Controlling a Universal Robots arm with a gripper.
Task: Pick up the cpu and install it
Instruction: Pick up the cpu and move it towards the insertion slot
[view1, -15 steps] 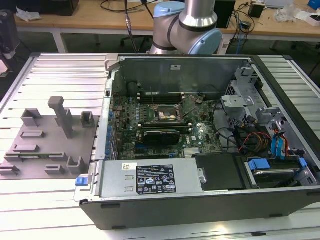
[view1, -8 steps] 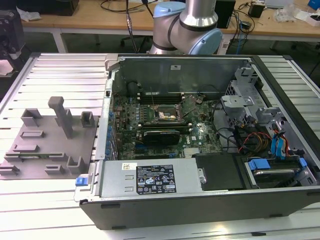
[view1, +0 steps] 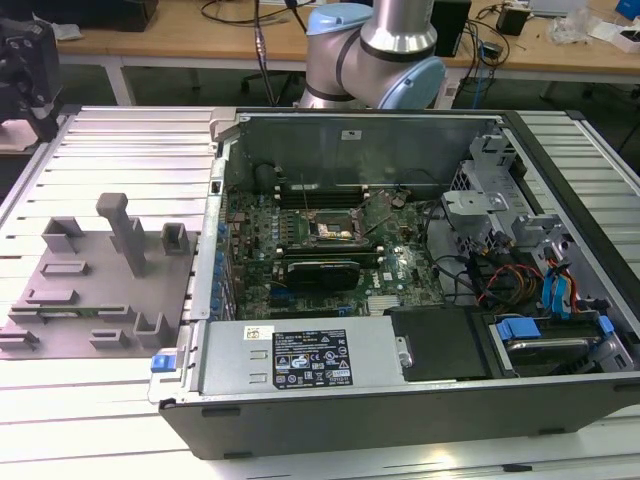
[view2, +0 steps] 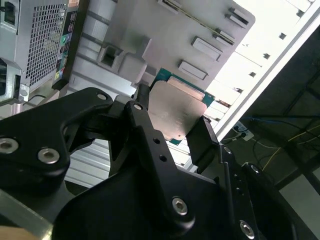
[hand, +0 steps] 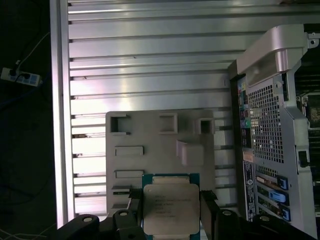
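Observation:
The cpu is a thin square chip with a silvery top and a green edge. It sits between the two black fingers of my gripper, which is shut on it. In both wrist views the chip hangs well above the grey plastic fixture plate. The second wrist view shows the cpu from the side, held by my gripper on two opposite edges. In the exterior view, the dark socket frame lies on the motherboard inside the open computer case.
The grey fixture plate with its upright blocks lies on the ribbed aluminium table, at the exterior view's left of the case. The arm's base stands behind the case. Cables and drive bays fill the case's right side.

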